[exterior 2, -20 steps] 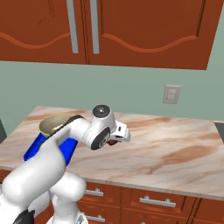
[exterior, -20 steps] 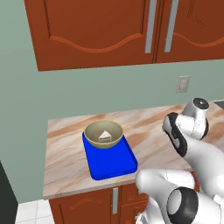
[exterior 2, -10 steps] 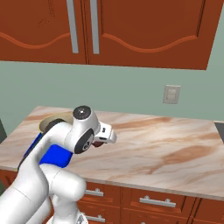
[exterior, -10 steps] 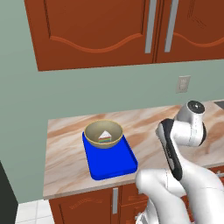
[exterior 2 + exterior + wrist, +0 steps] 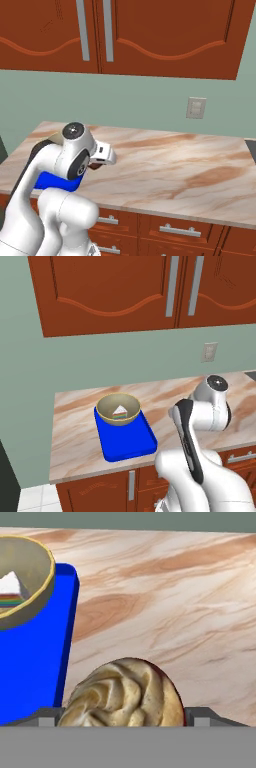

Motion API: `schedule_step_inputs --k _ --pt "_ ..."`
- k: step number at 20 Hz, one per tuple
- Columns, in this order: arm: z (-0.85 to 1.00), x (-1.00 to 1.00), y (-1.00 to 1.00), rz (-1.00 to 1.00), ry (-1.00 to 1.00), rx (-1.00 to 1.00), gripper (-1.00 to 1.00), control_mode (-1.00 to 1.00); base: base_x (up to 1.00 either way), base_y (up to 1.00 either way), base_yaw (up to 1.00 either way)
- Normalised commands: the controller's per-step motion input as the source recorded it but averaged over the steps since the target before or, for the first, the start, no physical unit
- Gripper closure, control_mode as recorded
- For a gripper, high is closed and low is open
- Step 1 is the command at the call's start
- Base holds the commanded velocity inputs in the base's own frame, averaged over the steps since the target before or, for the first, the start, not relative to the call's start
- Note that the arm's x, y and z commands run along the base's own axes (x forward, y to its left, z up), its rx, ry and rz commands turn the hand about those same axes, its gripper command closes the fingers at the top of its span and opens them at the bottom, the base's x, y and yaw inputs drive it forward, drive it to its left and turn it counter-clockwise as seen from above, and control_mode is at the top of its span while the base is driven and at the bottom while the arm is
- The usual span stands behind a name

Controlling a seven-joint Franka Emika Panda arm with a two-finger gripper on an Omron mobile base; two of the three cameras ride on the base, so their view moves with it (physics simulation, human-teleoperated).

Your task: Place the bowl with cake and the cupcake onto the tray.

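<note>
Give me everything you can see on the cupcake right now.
The cupcake shows in the hand view from above: a tan-beige swirl of ridged frosting with a thin dark red edge along its right side. It is held upright above the marbled counter, just beside the blue tray's long edge and not on it. It lies low in the frame, between the two tips of the tool, which hold it. Its lower part is cut off.

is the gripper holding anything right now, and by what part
The cupcake is held above the counter between the jaws of the gripper, beside the tray.
</note>
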Motion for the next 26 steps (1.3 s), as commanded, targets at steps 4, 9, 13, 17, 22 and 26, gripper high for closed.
schedule_step_inputs --k 4,9,13,17,22,26 --pt "0.19 -0.13 0.51 0.09 0.0 0.0 1.0 -1.0 0.0 0.0 0.0" --pt "0.18 -0.12 0.47 0.07 0.0 0.0 1.0 -1.0 0.0 0.0 0.0" --pt "0.1 -0.19 0.44 0.05 0.0 0.0 1.0 -1.0 0.0 0.0 0.0" --pt "0.0 -0.21 0.41 0.03 0.0 0.0 1.0 -1.0 0.0 0.0 0.0" --pt "-0.07 -0.12 0.39 0.0 0.0 0.0 1.0 -1.0 0.0 0.0 0.0" --pt "-0.31 0.0 0.21 0.0 -0.01 0.04 1.0 -1.0 0.0 0.0 0.0"
